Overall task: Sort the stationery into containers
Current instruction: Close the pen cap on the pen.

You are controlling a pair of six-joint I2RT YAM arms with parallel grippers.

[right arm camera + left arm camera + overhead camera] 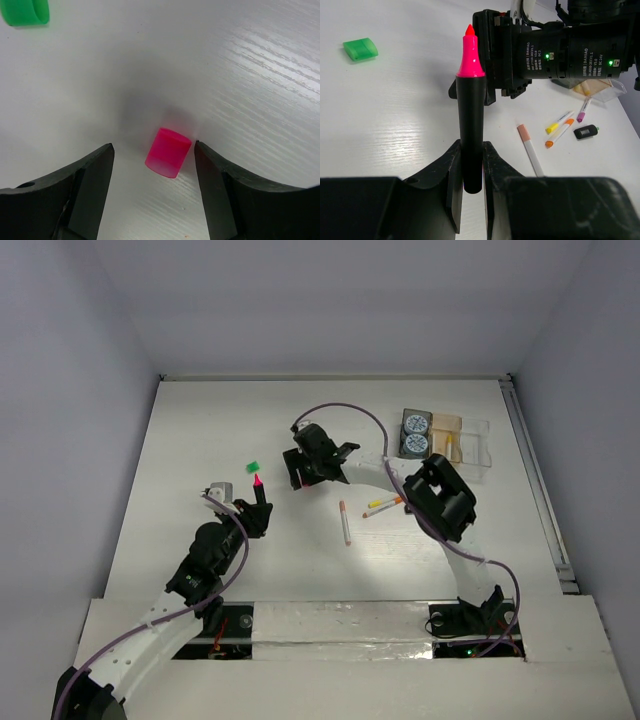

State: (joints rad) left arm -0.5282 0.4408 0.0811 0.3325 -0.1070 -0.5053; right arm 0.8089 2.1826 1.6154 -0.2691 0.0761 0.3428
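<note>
When one looks from the top camera, the left gripper is closed on a short black plastic highlighter with a bare pink tip and holds it upright. A small green plastic cap lies just beyond its fingers, and the right gripper hangs near, on its right side. Well behind the right gripper is the row of joined plastic trays, with two round blue-white rolls in the dark grey one. From the left wrist, the fingers pinch only the lower end of the highlighter. Ahead and to the right lie a pink-white pen, a yellow pen, an orange pen, a purple pen and a small black piece with a green end, which I cannot identify surely. From the right wrist, the jaws stand wide apart and hold nothing. A short pink plastic cap lies between them and touches neither. I think this round cap can roll or jump out if one finger reaches it first. The highlighter, held so low, may also tilt when a cap is pressed on, and its bare tip may mark the table. I count one uncapped highlighter, two loose caps, four pens and two rolls.
</note>
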